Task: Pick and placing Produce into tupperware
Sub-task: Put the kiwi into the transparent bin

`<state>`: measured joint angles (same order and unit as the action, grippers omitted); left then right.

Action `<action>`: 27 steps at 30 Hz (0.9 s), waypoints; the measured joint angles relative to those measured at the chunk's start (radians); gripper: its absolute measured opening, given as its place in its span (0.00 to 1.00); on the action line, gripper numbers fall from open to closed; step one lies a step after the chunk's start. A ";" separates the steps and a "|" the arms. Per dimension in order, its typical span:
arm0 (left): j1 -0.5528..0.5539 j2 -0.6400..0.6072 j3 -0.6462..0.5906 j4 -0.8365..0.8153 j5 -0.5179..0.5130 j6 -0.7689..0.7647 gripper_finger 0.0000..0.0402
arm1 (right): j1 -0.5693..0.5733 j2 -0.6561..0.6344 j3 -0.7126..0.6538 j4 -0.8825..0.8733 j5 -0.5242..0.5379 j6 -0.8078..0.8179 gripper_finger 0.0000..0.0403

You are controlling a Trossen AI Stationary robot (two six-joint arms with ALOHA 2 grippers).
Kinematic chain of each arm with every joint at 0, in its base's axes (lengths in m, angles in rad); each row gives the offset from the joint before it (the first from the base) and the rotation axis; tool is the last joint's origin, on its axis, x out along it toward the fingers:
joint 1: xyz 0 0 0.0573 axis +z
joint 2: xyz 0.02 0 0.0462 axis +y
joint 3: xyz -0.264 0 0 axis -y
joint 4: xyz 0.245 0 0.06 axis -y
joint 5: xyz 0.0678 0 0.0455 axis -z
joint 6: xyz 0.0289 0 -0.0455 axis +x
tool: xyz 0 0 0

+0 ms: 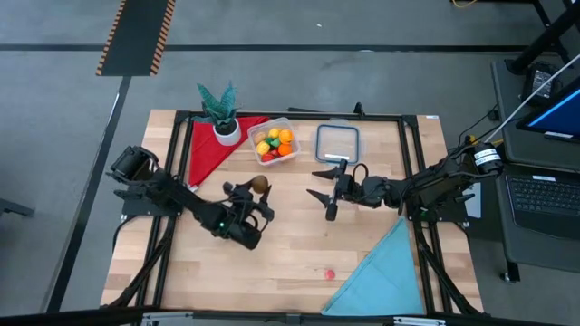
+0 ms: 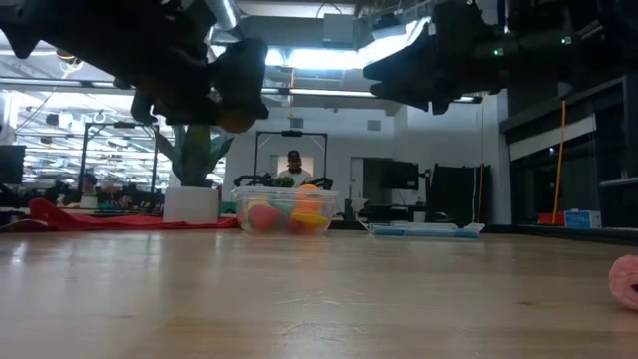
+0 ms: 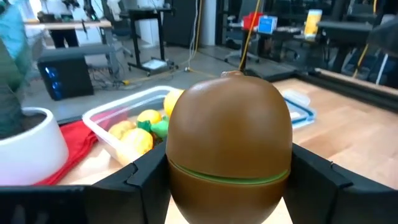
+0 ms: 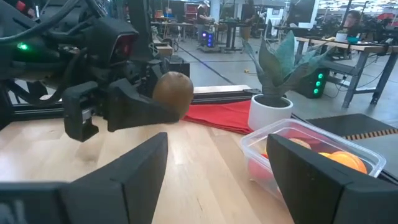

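I have the left gripper clamped on a brown egg-shaped produce piece, and its fingers stand fairly wide because the piece fills the gap between them. In the left wrist view that brown piece blocks most of the picture, with a thin green seam around its lower half. From the right wrist view I see the same piece sticking out beyond the dark fingertips, lifted clear of the wooden table.

The right gripper hangs just across from the left one, jaws spread wide with nothing between them (its fingers frame the right wrist picture).

The tupperware sits ahead of the left gripper, close beside the white-potted plant and a red cloth. It holds yellow, orange, red and green produce, though I cannot tell the individual kinds apart. The clear lid lies flat just beyond the right gripper.

The low view shows both grippers only as dark shapes cut off at the top edge, so their grip is unreadable there. It does show a pink item at the near table edge, half cropped; the high view shows it as a small spot beside the light blue cloth, nearer that edge than both grippers. A person stands in the room far behind the container.
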<state>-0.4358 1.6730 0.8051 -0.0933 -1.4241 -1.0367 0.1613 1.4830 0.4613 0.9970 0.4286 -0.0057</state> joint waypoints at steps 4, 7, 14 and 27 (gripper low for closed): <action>0.020 0.000 0.000 -0.003 0.065 0.000 0.58 | -0.008 0.000 0.000 0.000 0.000 0.001 0.68; 0.033 0.000 0.000 -0.003 0.083 0.001 0.58 | -0.009 0.000 0.000 0.000 0.000 -0.004 0.68; 0.087 0.000 0.000 -0.003 0.116 0.051 0.58 | -0.048 0.000 0.000 0.000 -0.001 -0.027 0.68; 0.335 0.000 0.000 0.098 0.322 0.297 0.58 | -0.145 0.000 0.000 -0.060 -0.003 0.001 0.68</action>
<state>-0.1011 1.6730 0.8047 0.0052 -1.1025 -0.7398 0.0166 1.4830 0.4611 0.9373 0.4252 -0.0045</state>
